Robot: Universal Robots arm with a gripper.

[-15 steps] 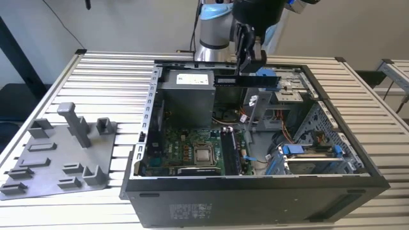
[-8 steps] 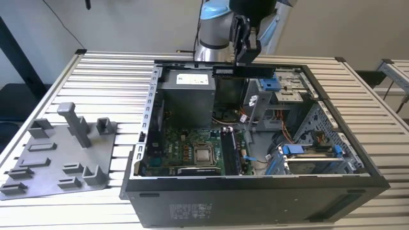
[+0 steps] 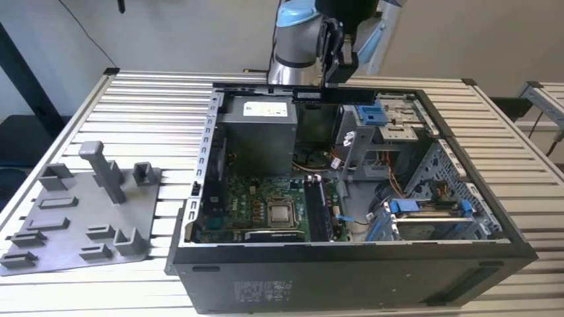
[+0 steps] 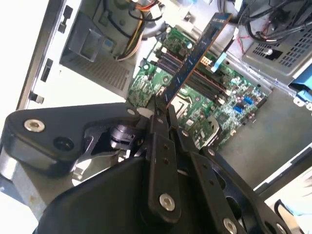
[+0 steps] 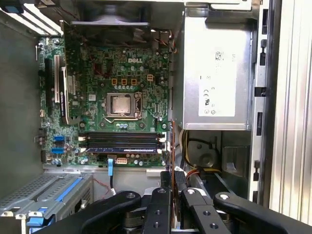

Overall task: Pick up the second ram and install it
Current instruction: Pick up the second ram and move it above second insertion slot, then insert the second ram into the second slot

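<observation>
**Gripper** (image 4: pixel 159 105): Fingers clamped on the ram (image 4: pixel 195 53). The dark stick juts well past the fingertips, chips on its face. In the exterior view it hangs level above the case's far rim, touching nothing.

**Slots** (image 5: pixel 122 140): These lie below the wrist, side by side, just beside the CPU socket (image 5: pixel 121 104). One looks already filled, though I cannot be sure.

**Hazards (judged)**
- The stick is held by a small patch, so any knock could twist it in the fingers.
- A tilted or off-line stick would ride on the slot's lip or on the neighbouring stick instead of seating.
- A reversed notch or closed end latches would block it, and pressing on could bend the board (image 5: pixel 97 73).
- The loose cables (image 5: pixel 187 144) between slots and power supply (image 5: pixel 214 73) could snag the stick's end.

**Edges**
- The power supply wall stands close on one side of the slots.
- The drive cage (image 3: pixel 423 211) stands on the other side.
- The case (image 3: pixel 352 277) walls ring it all.

**Open room**: The case is open above, with free air over the socket and slots. The approach is cleanest from overhead, and there is little slack sideways along the slots.

**Farther out**: The grey tray (image 3: pixel 53 224) sits on the slatted table (image 3: pixel 150 99), well apart from the case.
</observation>
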